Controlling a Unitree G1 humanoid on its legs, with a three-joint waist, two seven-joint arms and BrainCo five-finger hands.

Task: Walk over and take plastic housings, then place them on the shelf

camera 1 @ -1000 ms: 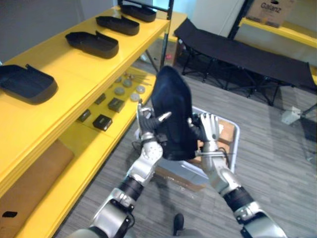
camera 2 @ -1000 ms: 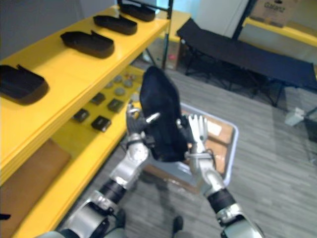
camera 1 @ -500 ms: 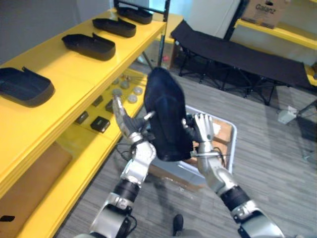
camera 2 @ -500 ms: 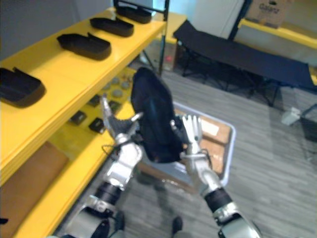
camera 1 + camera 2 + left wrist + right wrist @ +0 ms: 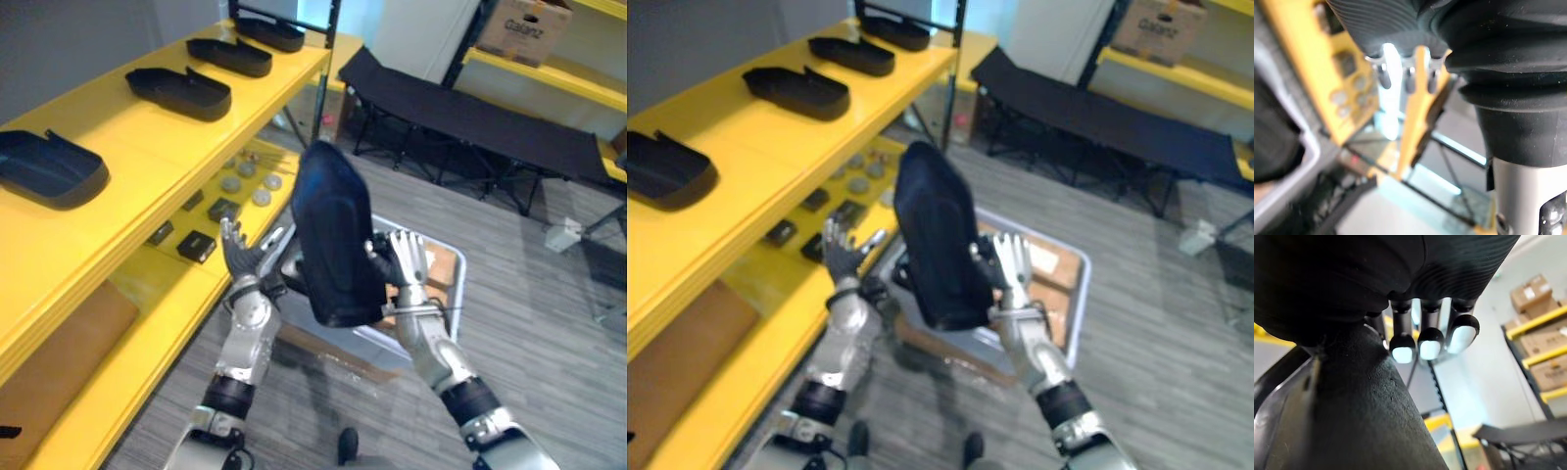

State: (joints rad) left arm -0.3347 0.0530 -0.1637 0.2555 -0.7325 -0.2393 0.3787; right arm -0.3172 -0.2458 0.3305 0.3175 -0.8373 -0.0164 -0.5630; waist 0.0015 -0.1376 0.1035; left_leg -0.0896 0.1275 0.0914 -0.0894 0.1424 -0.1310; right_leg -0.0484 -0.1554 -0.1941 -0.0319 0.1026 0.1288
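A large black plastic housing (image 5: 333,235) stands nearly upright in the air between my two hands, above a grey bin. My right hand (image 5: 407,264) rests against its right side with the fingers straight. In the right wrist view the housing (image 5: 1352,406) lies along the palm under the straight fingertips (image 5: 1430,342). My left hand (image 5: 240,259) hangs a little to the left of the housing, open with its fingers spread; its thumb reaches toward the housing's edge. Several more black housings (image 5: 54,166) (image 5: 181,90) lie in a row on the yellow shelf top (image 5: 147,147).
The grey bin (image 5: 457,284) sits on the floor under my hands. The lower yellow shelf board (image 5: 167,284) carries small dark parts and round discs. A black folding cot (image 5: 470,113) stands behind, and a cardboard box (image 5: 524,29) sits on a far shelf.
My left hand has drawn to the left, its fingers still open. The housing stays against my right hand.
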